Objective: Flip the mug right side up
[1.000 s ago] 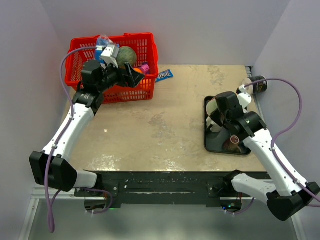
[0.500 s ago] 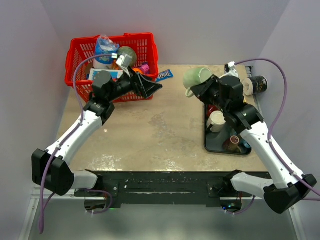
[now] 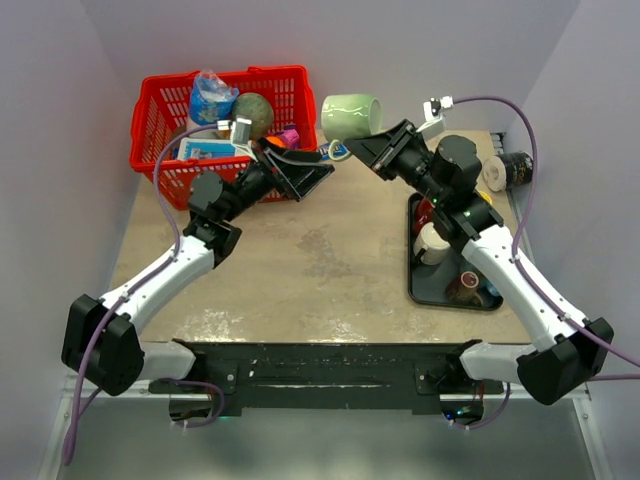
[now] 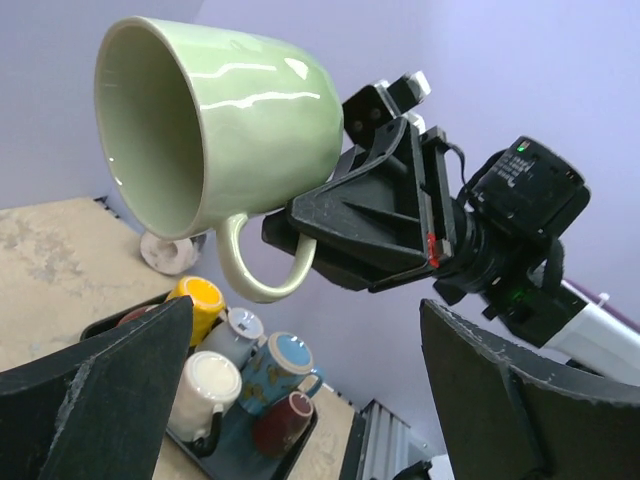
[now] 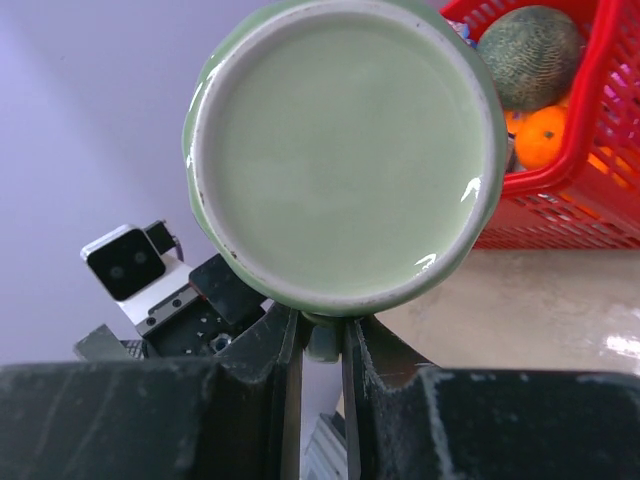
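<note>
The pale green mug [image 3: 352, 115] hangs in the air on its side over the far middle of the table. My right gripper [image 3: 372, 150] is shut on its handle. In the right wrist view the mug's flat base [image 5: 345, 140] faces the camera, and the handle [image 5: 322, 335] sits pinched between the fingers. In the left wrist view the mug's mouth [image 4: 150, 130] points towards the camera, handle [image 4: 262, 270] underneath. My left gripper [image 3: 316, 176] stands wide open just left of the mug, apart from it, with nothing between its fingers [image 4: 110, 400].
A red basket [image 3: 300, 95] with a melon, a bottle and packets stands at the back left. A black tray [image 3: 413, 285] on the right holds several mugs, among them a white mug [image 4: 205, 390] and a blue mug [image 4: 278, 365]. A dark can [image 3: 517, 168] stands at the back right.
My right arm has lifted the green mug off the tray, up and to the left. My left arm has swung from the basket towards the middle, facing the mug.
</note>
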### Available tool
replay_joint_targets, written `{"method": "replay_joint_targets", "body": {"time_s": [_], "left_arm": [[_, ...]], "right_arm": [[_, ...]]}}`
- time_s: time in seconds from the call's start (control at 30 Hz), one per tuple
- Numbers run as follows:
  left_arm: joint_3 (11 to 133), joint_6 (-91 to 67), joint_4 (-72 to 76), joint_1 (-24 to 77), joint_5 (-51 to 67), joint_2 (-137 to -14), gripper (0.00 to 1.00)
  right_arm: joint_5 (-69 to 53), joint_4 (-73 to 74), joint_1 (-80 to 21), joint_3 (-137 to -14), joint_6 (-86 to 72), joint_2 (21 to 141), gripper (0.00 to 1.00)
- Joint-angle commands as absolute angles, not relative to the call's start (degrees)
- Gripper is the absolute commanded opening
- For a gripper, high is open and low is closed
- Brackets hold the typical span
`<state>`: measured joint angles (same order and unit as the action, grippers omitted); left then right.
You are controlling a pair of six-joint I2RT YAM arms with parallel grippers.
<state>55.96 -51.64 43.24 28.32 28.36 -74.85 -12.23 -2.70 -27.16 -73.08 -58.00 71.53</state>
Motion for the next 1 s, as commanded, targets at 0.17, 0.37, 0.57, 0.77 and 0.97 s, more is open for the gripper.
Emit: {"method": "replay_joint_targets", "body": {"time_s": [0.17, 0.37, 0.57, 0.77, 0.97], "left_arm": [[61.26, -61.86, 49.92, 28.74, 27.85, -76.81, 0.96], [63.28, -66.18, 51.24, 28.74, 30.14, -79.01, 0.76], [64.69, -70.04, 52.56, 28.74, 31.82, -80.33, 0.53], [63.72, -70.93, 53.53, 28.74, 31.90, -79.63, 0.31], [64.07, -71.11, 54.05, 28.74, 32.78, -80.07, 0.00]], "right_arm": [[-20.56, -19.06, -27.07, -77.61, -59.77, 70.93, 0.00], [-24.60, -21.62, -27.07, -76.64, -58.45, 70.75, 0.00], [-27.50, -23.37, -27.07, -75.32, -57.48, 70.66, 0.00], [-29.53, -23.65, -27.16, -74.36, -56.08, 70.93, 0.00], [-29.98, -20.33, -27.07, -74.44, -54.32, 71.72, 0.00]]}}
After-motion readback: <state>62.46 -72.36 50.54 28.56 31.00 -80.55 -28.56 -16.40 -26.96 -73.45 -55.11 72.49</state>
